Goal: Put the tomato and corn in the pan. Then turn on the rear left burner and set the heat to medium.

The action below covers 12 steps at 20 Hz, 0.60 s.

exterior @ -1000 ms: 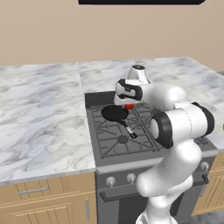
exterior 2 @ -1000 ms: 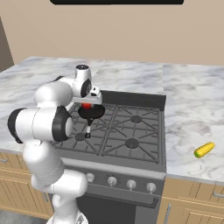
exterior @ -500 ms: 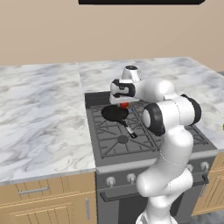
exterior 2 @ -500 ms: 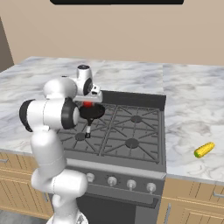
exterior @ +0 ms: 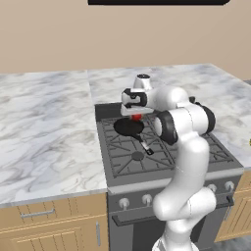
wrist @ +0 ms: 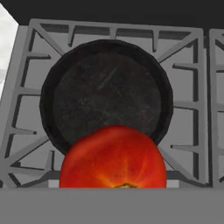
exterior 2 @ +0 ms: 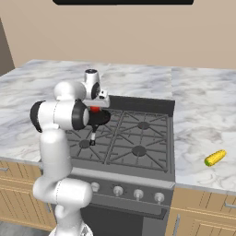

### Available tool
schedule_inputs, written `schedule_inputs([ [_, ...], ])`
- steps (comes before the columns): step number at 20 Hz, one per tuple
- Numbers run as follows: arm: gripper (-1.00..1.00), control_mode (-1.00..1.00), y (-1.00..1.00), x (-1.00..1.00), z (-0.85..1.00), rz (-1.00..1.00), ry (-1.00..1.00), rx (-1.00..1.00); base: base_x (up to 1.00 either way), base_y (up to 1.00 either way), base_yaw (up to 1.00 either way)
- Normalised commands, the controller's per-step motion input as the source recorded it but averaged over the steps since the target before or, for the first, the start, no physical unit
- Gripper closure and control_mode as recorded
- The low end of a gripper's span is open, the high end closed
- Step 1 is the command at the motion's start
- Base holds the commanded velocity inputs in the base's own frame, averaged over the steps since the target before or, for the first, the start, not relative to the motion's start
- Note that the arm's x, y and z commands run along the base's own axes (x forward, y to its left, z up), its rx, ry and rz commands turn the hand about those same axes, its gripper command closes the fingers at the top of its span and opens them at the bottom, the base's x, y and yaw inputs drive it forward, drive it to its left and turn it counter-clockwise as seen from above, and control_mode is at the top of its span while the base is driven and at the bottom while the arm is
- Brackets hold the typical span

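My gripper (exterior: 136, 113) is shut on the tomato (exterior: 137, 118), a small bright red ball, and holds it just above the pan (exterior: 128, 128). The black pan sits on the rear left burner, whose grate bars (wrist: 186, 105) ring it; the burner cap is hidden under it. In the hand view the tomato (wrist: 113, 157) covers the near rim of the pan (wrist: 105, 94), and my gripper hides the tomato's lower part. From the right base view the tomato (exterior 2: 94, 109) hangs over the pan (exterior 2: 99, 118). The yellow corn (exterior 2: 215, 157) lies on the counter right of the stove.
The pan's handle (exterior: 144, 146) points toward the stove front, over the front left burner (exterior: 138, 156). A row of knobs (exterior 2: 118, 190) runs along the stove's front panel. Marble counter (exterior: 44, 122) stretches on both sides, with a wall behind.
The arm's elbow has swung in toward the base. The hand with the tomato has edged slightly forward over the pan. Pan and corn have not moved.
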Motion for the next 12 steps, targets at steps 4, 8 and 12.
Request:
schedule_inputs([
  [4, 1.0, -1.0, 0.0, 0.0, -0.36, 0.0, 0.0, 0.0, 0.0, 0.0, 0.0],
  [8, 1.0, -1.0, 0.0, 0.01, -0.44, 0.0, 0.0, 0.0, 0.0, 0.0, 0.0],
  [12, 1.0, -1.0, 0.02, 0.06, -0.48, 0.0, 0.0, 0.0, 0.0, 0.0, 0.0],
])
